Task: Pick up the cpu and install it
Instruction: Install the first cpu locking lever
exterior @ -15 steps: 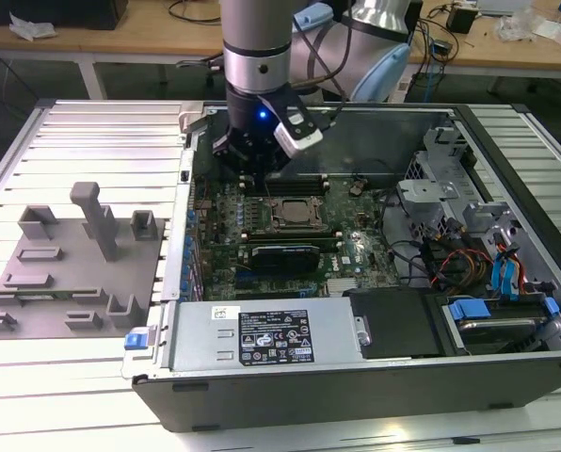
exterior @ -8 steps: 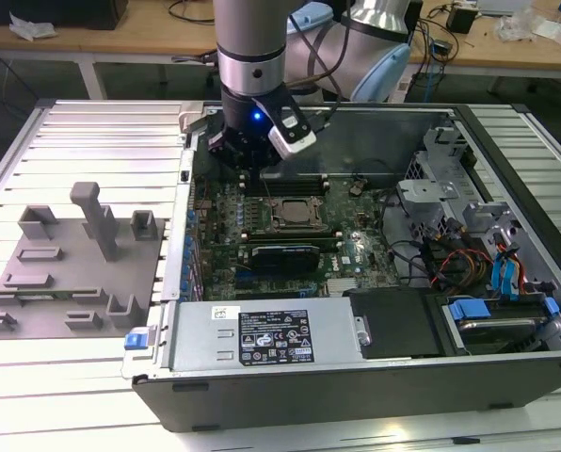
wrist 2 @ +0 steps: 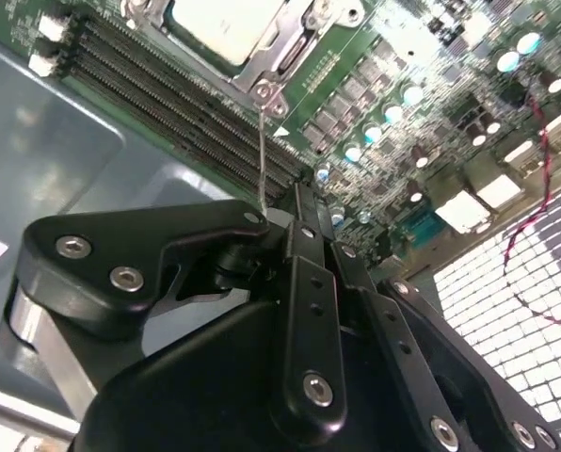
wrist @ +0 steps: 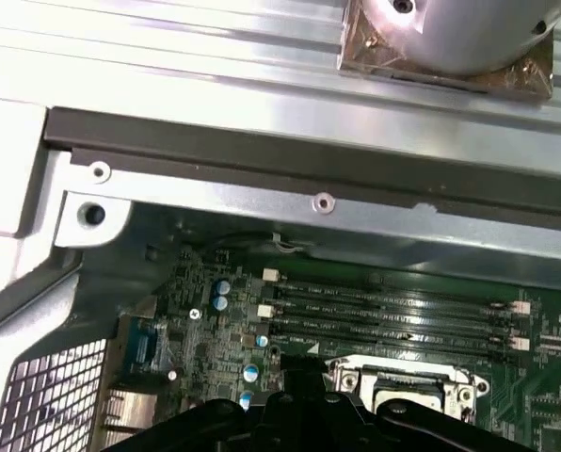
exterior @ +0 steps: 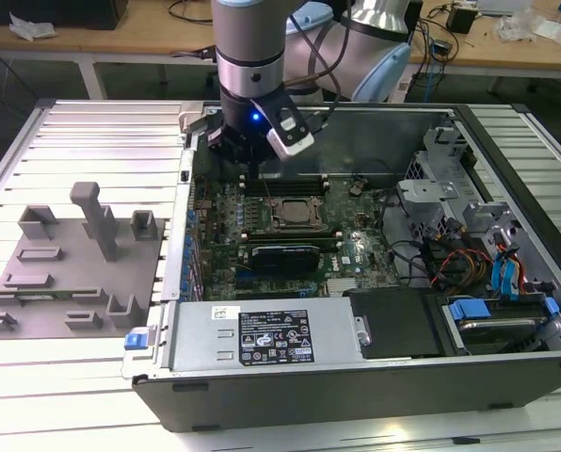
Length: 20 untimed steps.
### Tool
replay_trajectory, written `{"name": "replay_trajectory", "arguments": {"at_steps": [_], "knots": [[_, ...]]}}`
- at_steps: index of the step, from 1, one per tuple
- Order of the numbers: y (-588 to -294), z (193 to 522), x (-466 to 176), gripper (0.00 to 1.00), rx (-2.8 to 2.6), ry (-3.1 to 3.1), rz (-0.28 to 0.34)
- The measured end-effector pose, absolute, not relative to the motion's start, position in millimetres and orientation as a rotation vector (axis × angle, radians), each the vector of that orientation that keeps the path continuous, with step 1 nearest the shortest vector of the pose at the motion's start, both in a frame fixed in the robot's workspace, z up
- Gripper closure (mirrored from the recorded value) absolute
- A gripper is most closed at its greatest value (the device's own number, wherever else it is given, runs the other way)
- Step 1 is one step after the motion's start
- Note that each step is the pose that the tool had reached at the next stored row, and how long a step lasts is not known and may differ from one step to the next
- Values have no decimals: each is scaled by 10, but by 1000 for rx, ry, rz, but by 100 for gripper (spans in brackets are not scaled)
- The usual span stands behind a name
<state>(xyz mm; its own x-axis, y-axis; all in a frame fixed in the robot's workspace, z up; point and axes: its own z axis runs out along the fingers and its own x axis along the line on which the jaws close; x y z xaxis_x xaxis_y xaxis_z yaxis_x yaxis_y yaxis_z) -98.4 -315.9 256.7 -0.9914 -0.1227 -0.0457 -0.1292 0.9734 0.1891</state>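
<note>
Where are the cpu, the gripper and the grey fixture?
cpu (exterior: 291,213), exterior view, its top face.
gripper (wrist 2: 304,202), second wrist view, at the fingertips.
grey fixture (exterior: 69,282), exterior view, its flat base.

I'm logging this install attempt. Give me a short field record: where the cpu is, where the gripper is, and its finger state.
cpu: silvery-white square chip seated in the metal-edged socket frame on the green motherboard
gripper: black gripper above the board beside the socket, inside the open computer case
fingers: together, holding nothing
</note>
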Motion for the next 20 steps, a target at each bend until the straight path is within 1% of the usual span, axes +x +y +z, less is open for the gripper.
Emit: {"name": "replay_trajectory", "arguments": {"at_steps": [1,6,16,20], "knots": [[-3159,2567,-984,89,-197,3086,308],[-3160,2567,-958,89,-197,3086,308],[-3160,2554,-521,89,-196,3086,308],[-3160,2554,-507,89,-195,3086,308]]}}
